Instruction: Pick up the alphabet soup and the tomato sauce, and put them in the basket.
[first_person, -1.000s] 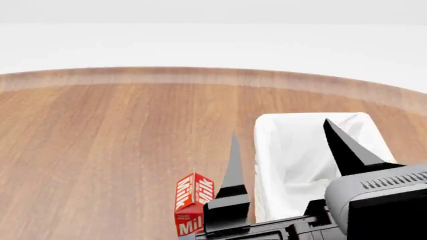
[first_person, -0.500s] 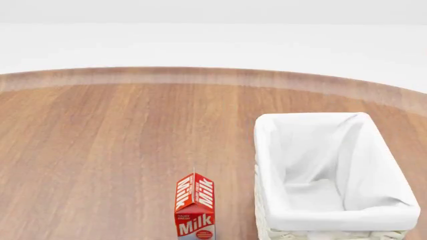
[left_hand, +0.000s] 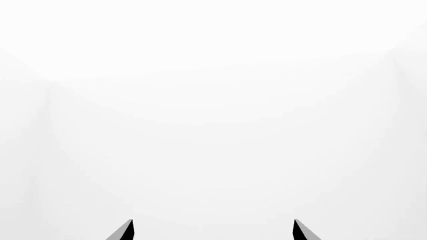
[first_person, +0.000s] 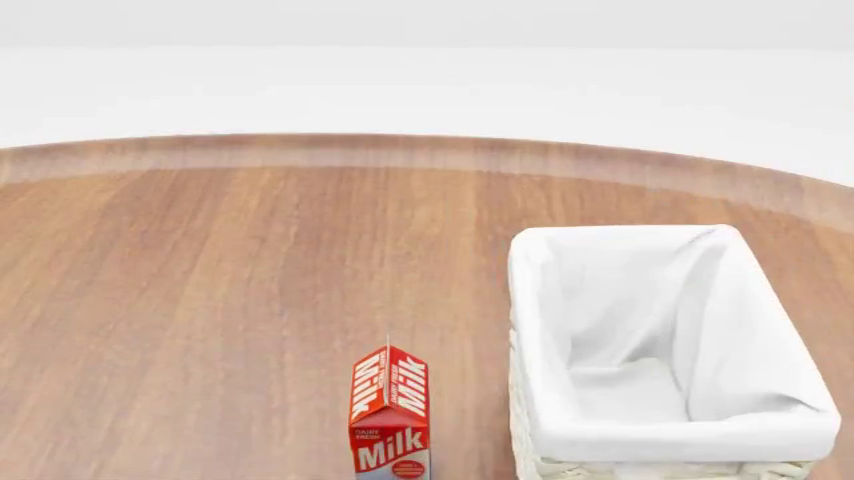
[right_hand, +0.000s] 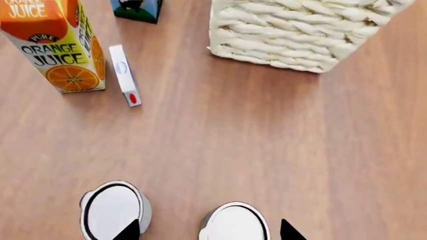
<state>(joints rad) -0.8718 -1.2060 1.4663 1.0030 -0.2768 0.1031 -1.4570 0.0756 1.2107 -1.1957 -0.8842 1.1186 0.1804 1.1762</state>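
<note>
A wide wooden table (first_person: 200, 300) fills my head view, white blankness beyond its curved far edge. The basket (first_person: 534, 300) is my landmark: cream wicker with a white liner, open side up, nothing inside, ready to take cans from above. A red milk carton (first_person: 388, 412) stands upright just beside its left wall.

Neither of my arms shows in the head view now; a second ago my right arm's dark gripper stood in front of the basket, and half a second ago it was already gone.

My right gripper (right_hand: 207, 231) hangs above the table on the near side of the basket, whose woven wall (right_hand: 293, 35) shows at a distance. Its two dark fingertips are spread apart, holding nothing. Between and beside them stand two upright cans seen from above, one can (right_hand: 115, 210) and another can (right_hand: 234, 222); only their pale tops show, so I cannot tell which is the alphabet soup and which the tomato sauce. An orange juice carton (right_hand: 57, 45) and a small white box (right_hand: 124, 74) sit well apart from the basket.

My left gripper (left_hand: 212, 231) faces plain white, fingertips wide, empty.
</note>
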